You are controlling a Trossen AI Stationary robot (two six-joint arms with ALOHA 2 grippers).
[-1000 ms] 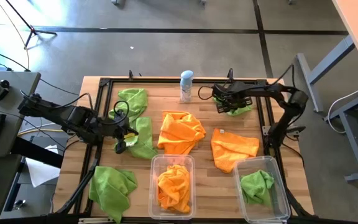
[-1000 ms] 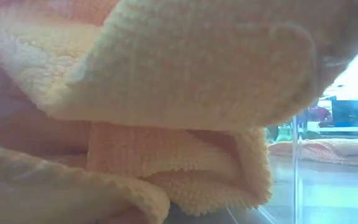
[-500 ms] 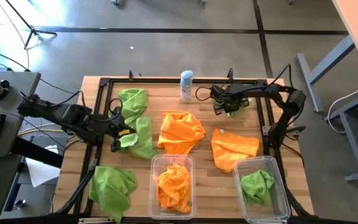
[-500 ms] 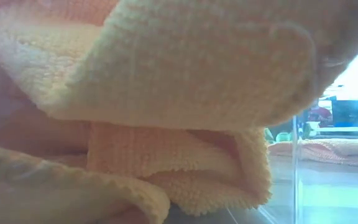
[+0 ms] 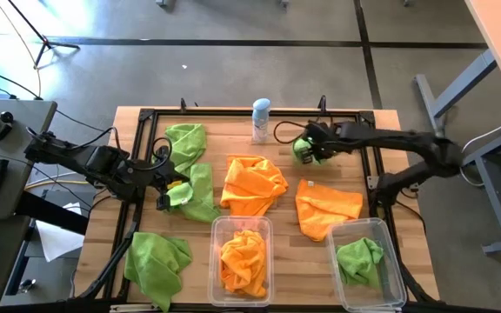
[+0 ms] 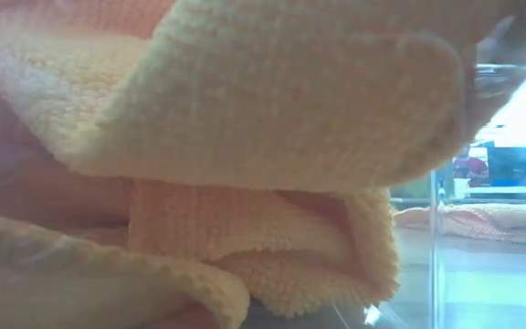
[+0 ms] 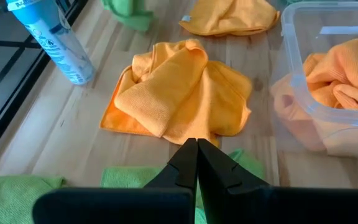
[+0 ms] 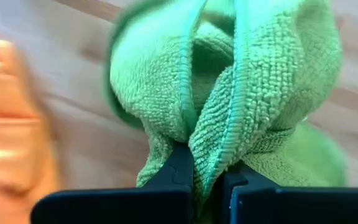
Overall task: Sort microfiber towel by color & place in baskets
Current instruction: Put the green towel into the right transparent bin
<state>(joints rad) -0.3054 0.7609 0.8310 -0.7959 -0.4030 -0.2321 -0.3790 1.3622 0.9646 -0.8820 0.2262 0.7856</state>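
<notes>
The white-and-blue spray can (image 5: 260,120) standing at the far edge of the pale wooden surface (image 5: 381,193) serves as the landmark here; just to the right of it the right tool (image 5: 306,149) is clenched on a bunched lime green microfiber towel (image 5: 303,149), whose folds rise between the dark fingers (image 8: 178,167) in the right wrist view; to the left of the can and nearer the front, the left tool (image 5: 165,202) is clenched with nothing between its fingers, its tips meeting over a flat lime green towel (image 5: 197,191) in the left wrist view; another lime green towel (image 5: 184,141) lies crumpled just left of the can, and a fourth (image 5: 157,261) lies at the front left corner, well apart from it; directly in front of the can a rumpled bright orange towel (image 5: 253,184) lies on the wood, and a second orange towel (image 5: 327,207) lies in front and to the right; farther forward still, a clear rectangular plastic bin (image 5: 217,228) at the front edge, in line with the can, holds an orange towel (image 5: 243,257); a like clear bin (image 5: 393,252) to the right of it holds a green towel (image 5: 358,259); the low view is almost filled by orange cloth (image 6: 245,100) pressed close behind a clear wall.
</notes>
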